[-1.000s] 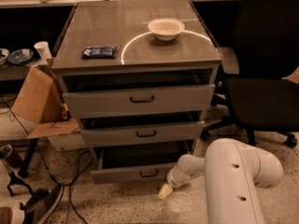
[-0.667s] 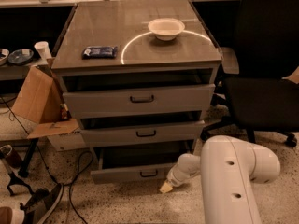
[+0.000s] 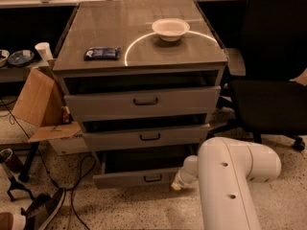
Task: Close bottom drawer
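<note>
The grey cabinet (image 3: 139,37) has three drawers, all pulled out a little. The bottom drawer (image 3: 136,177) is the lowest, with a short front panel, a small dark bar handle (image 3: 152,178) and a dark open gap above its front. My gripper (image 3: 178,183) hangs at the end of the white arm (image 3: 230,186). It sits right at the right end of the bottom drawer's front panel, close to the floor. The middle drawer (image 3: 144,137) and the top drawer (image 3: 144,102) are above it.
A white bowl (image 3: 170,28) and a dark blue packet (image 3: 101,53) lie on the cabinet top. A black office chair (image 3: 273,80) stands to the right. An open cardboard box (image 3: 41,104), cables and a shoe (image 3: 43,207) lie on the floor to the left.
My arm has shifted slightly left, and the gripper has moved in toward the right end of the bottom drawer's front. The drawer looks about as far open as before.
</note>
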`<state>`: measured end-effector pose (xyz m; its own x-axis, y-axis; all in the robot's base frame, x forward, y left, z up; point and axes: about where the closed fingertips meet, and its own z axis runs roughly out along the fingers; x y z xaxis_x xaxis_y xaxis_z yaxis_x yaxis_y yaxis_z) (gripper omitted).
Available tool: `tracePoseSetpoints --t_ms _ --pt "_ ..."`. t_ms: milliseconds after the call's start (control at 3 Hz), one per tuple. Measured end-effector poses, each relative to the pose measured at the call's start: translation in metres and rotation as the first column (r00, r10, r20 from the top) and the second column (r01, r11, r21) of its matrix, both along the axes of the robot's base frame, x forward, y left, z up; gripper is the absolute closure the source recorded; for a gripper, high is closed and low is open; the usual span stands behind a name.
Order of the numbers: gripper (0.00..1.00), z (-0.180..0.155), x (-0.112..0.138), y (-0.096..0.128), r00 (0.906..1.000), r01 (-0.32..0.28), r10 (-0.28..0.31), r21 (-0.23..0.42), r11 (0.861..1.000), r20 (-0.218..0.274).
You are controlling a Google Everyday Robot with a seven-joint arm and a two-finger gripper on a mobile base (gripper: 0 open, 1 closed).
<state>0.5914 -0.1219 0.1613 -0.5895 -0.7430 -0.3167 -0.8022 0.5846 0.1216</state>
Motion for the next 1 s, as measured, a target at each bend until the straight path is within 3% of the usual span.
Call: tracePoseSetpoints --t_ms 333,667,1000 --pt "1.0 -0.012 0.023 -0.011 0.9995 0.03 -0.03 -0.013 0.999 0.011" --pt "1.0 -0.013 0.034 -0.01 0.9994 0.028 -0.028 -0.01 1.0 0.022" --pt "0.81 -0.01 0.055 -0.006 0.9984 0.011 -0.011 0.006 1.0 0.056"
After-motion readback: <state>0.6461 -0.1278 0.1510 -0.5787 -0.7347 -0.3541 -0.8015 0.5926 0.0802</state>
